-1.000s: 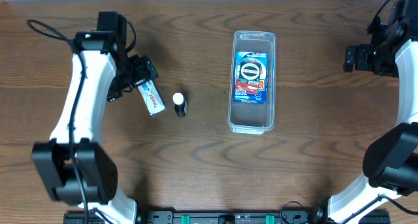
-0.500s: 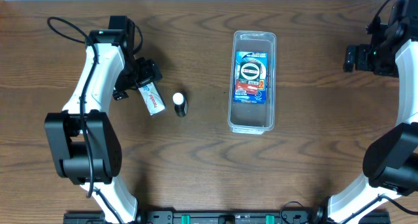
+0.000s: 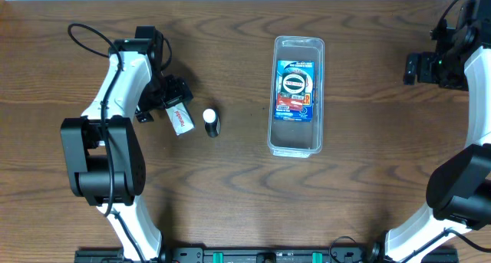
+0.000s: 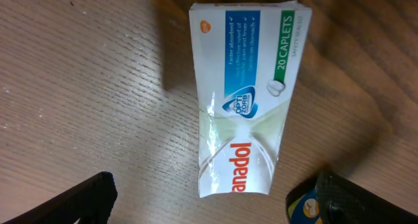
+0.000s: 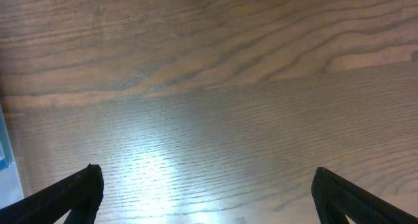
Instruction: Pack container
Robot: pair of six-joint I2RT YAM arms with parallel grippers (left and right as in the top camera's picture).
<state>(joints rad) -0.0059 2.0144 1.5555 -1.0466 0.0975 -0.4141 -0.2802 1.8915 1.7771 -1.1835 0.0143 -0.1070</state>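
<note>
The container (image 3: 296,143), a long clear bin, lies right of the table's centre with a blue packet (image 3: 294,90) inside it. A white Panadol caplet box (image 3: 182,123) lies flat on the wood to its left. In the left wrist view the box (image 4: 245,100) fills the centre. My left gripper (image 3: 169,103) hangs open just over the box, its fingers (image 4: 73,201) wide on either side and apart from it. My right gripper (image 3: 416,67) stands open at the far right over bare wood (image 5: 209,201), holding nothing.
A small dark bottle with a white cap (image 3: 210,121) lies just right of the Panadol box, between it and the container. Bare brown wood table (image 3: 230,194) lies in front. A pale bluish sliver (image 5: 4,152) shows at the right wrist view's left edge.
The left arm has swung to the right and its gripper has shifted slightly down over the Panadol box. The right arm, the container and the bottle have not moved.
</note>
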